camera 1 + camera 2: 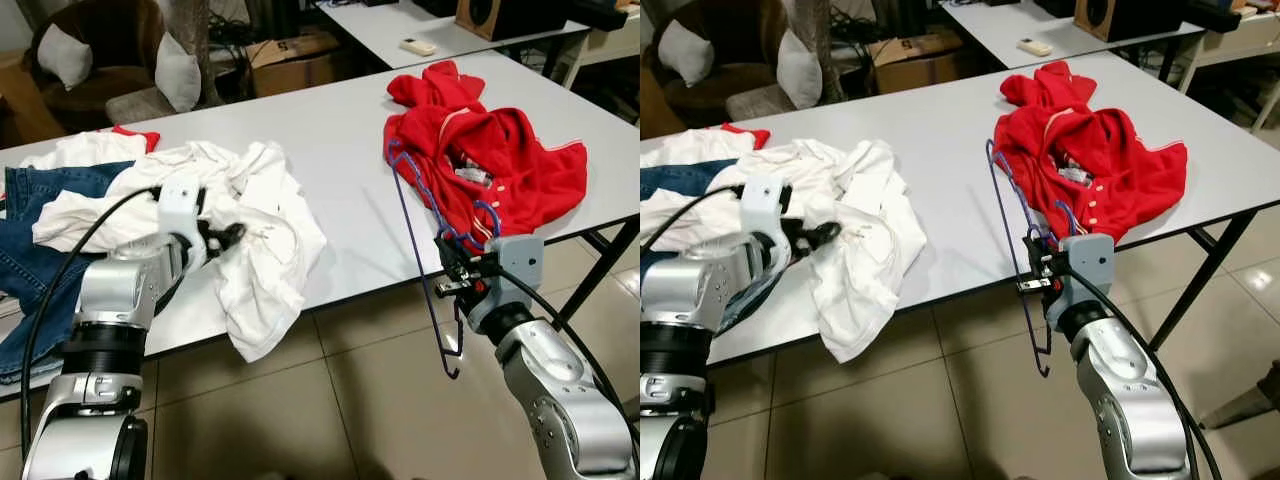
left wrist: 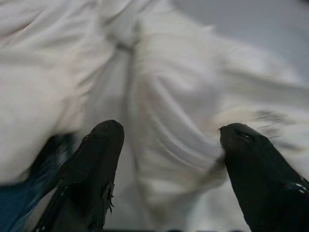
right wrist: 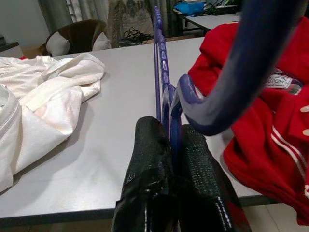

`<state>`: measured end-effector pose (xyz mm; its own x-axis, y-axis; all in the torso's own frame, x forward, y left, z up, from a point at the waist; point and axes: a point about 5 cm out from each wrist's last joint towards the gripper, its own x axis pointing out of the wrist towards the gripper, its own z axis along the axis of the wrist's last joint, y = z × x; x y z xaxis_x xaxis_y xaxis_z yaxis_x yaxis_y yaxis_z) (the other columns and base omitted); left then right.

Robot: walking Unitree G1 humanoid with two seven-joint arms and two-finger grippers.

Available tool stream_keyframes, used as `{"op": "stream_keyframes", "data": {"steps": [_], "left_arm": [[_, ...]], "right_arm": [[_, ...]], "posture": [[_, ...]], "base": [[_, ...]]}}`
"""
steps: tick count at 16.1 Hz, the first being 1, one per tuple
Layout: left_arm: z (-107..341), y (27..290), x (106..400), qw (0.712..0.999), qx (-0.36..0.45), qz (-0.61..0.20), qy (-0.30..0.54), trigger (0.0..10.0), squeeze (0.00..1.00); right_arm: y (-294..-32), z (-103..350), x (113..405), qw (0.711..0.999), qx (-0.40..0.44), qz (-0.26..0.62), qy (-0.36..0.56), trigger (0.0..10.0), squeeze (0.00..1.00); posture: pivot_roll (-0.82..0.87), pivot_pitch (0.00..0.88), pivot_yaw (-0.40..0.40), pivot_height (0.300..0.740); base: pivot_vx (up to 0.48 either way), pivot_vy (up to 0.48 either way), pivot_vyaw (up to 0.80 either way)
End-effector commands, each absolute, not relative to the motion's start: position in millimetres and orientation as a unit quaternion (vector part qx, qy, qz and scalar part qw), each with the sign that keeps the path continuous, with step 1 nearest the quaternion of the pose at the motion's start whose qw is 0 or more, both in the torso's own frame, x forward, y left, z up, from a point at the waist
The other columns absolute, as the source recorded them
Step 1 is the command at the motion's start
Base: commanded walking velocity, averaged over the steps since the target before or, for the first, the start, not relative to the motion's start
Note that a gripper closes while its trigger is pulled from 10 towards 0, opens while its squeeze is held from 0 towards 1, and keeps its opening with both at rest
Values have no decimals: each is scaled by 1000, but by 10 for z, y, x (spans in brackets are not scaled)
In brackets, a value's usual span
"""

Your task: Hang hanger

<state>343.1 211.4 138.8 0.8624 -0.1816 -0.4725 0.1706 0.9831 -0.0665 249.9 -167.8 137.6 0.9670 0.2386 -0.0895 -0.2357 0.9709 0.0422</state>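
Pinching a thin blue hanger (image 1: 420, 235), the right end effector (image 1: 450, 272) holds still beside crumpled red fabric (image 1: 500, 160).

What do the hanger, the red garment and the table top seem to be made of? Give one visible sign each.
Hanger: probably plastic, dark blue, smooth with a slight sheen and moulded notches. Red garment: soft knit fabric, matte, crumpled in folds with pale trim. Table top: likely laminate board, flat pale grey with a dark edge.

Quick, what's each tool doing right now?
Left tool: open, over the white shirt.
Right tool: shut on the blue hanger.
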Motion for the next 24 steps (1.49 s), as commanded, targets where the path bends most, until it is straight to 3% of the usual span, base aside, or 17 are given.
{"op": "stream_keyframes", "data": {"steps": [1,2,3,19,21,22,24], "left_arm": [[1439,2190,3459,969,0,-66,239,6039,0],[1407,2216,3453,968,4,-53,244,1882,0],[1382,2239,3447,968,9,-47,248,0,0],[1370,2188,3490,973,-27,-80,213,0,0],[1499,2149,3535,979,-31,-110,170,0,0],[1570,2130,3554,979,-32,-131,151,0,0],[1812,2203,3612,978,-10,-174,114,0,0]], "right_arm": [[-1663,1381,2506,992,19,120,43,10000,0],[-1662,1379,2504,992,20,120,43,10000,0],[-1662,1379,2503,992,20,119,43,10000,0],[-1686,1393,2505,992,13,122,42,10000,0],[-1688,1417,2505,991,8,131,37,10000,0],[-1676,1439,2492,988,5,149,33,10000,0],[-1589,1576,2317,963,-4,270,18,10000,0]], "posture": [[-145,0,148,740],[-148,0,150,740],[-148,0,150,740],[-153,0,139,740],[-153,0,137,740],[-153,0,137,740],[-149,0,139,740]], "base": [[0,0,0],[0,0,0],[0,0,0],[0,0,0],[0,0,0],[0,0,0],[0,0,0]]}}
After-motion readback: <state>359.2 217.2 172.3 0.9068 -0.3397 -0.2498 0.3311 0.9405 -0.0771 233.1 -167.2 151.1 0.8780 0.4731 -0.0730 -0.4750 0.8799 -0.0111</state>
